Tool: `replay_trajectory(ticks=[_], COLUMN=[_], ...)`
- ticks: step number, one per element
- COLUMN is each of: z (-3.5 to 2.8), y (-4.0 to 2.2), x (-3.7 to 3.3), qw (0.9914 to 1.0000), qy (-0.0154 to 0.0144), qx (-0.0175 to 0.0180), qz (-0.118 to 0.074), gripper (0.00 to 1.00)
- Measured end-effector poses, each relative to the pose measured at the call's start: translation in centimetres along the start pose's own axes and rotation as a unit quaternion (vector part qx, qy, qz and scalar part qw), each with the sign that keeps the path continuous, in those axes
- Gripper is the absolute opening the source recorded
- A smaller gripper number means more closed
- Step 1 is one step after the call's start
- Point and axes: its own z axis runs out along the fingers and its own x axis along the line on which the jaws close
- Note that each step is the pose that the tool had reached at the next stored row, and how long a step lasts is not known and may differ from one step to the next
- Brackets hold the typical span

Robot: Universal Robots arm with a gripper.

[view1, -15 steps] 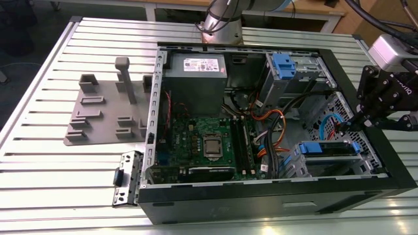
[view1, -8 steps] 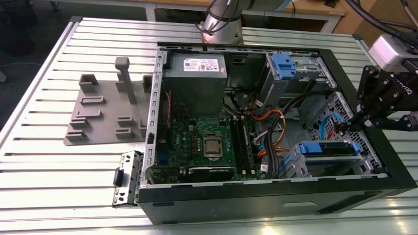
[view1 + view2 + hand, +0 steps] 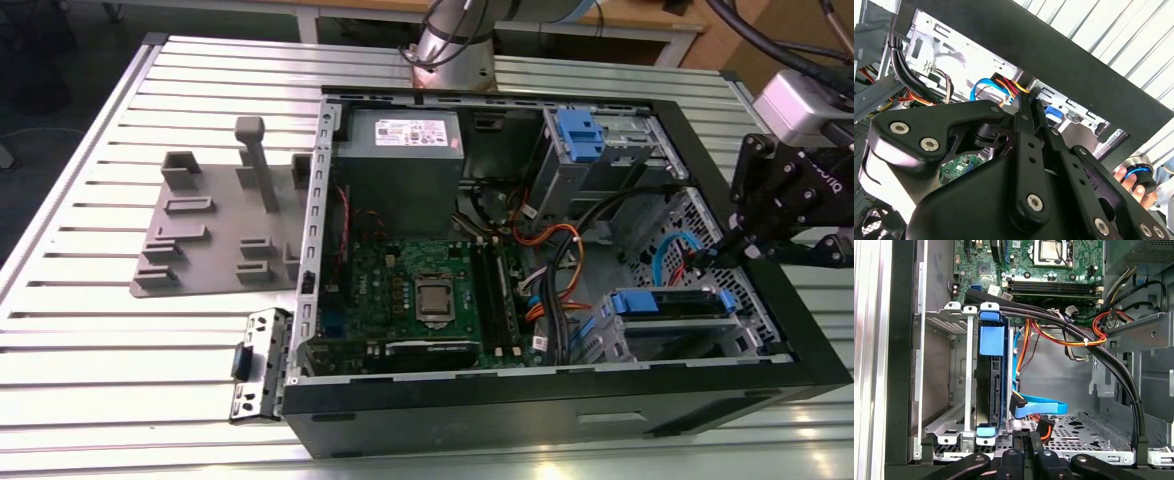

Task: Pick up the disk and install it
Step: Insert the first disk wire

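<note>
The disk (image 3: 674,303) sits in the metal drive cage (image 3: 627,335) at the near right corner of the open computer case (image 3: 561,420), blue rail frame showing along its edge. In the first wrist view the disk (image 3: 990,390) stands on edge between the cage walls, with a blue cable (image 3: 1041,408) and an orange-and-red cable bundle right beside it. My gripper (image 3: 730,255) hovers over the case's right wall, just beyond the disk and apart from it. Its fingers (image 3: 1029,120) are nearly shut, most likely with a cable between them; in the first wrist view the gripper (image 3: 1027,447) points at the cage floor.
A motherboard (image 3: 427,290), a grey power supply box (image 3: 400,160) and a second cage with a blue latch (image 3: 581,130) fill the case. A grey fixture plate (image 3: 214,230) and a loose bracket (image 3: 260,365) lie left of it. A person's hand (image 3: 1139,182) holds a round blue-ringed object outside the case.
</note>
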Motion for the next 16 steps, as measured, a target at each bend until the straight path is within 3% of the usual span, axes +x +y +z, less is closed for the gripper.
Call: replay_trajectory(ticks=[6, 8, 12, 16], z=[-0.66, -0.66, -0.67, -0.57], y=[0.25, 0.4, 0.55, 1.04], x=[0.0, 0.33, 1.32, 1.67], qw=[1.0, 1.0, 1.0, 1.0], qy=[0.0, -0.0019, -0.0019, -0.0022], qx=[0.0016, 0.0016, 0.0017, 0.0017], qz=[0.0, 0.0, 0.0, 0.0], gripper=[0.17, 0.17, 0.17, 0.17])
